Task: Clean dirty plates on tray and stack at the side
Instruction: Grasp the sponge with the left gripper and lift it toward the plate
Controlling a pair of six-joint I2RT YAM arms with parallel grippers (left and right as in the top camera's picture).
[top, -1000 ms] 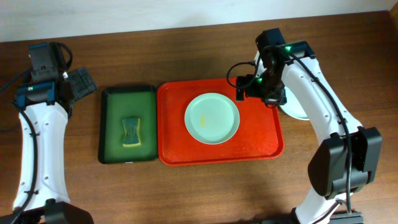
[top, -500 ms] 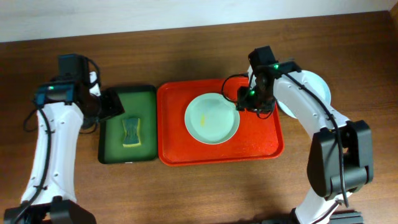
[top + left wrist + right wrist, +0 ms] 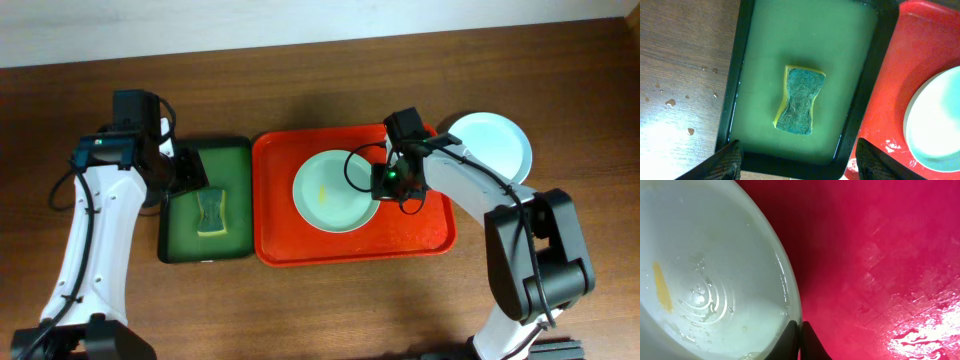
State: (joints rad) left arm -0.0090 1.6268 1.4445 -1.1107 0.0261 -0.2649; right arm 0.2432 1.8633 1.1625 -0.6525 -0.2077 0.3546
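A pale mint plate point(image 3: 335, 190) with a yellow smear lies on the red tray point(image 3: 420, 225). My right gripper point(image 3: 383, 180) is at that plate's right rim. In the right wrist view its fingers point(image 3: 800, 340) are shut on the rim of the wet plate point(image 3: 705, 270), one inside and one outside, with red tray point(image 3: 880, 255) beside them. A second plate point(image 3: 490, 145) sits on the table right of the tray. My left gripper point(image 3: 187, 170) hovers open above the sponge point(image 3: 799, 102); its fingertips point(image 3: 800, 162) straddle the near end of the green tray.
The dark green tray point(image 3: 230, 170) holds the yellow-green sponge point(image 3: 211, 212), directly left of the red tray. Water drops point(image 3: 670, 102) dot the wooden table left of it. The red tray's surface is wet.
My right gripper moved left to the plate's rim and shut on it; the plate shifted slightly left. My left arm swung right over the green tray, jaws narrowing a little.
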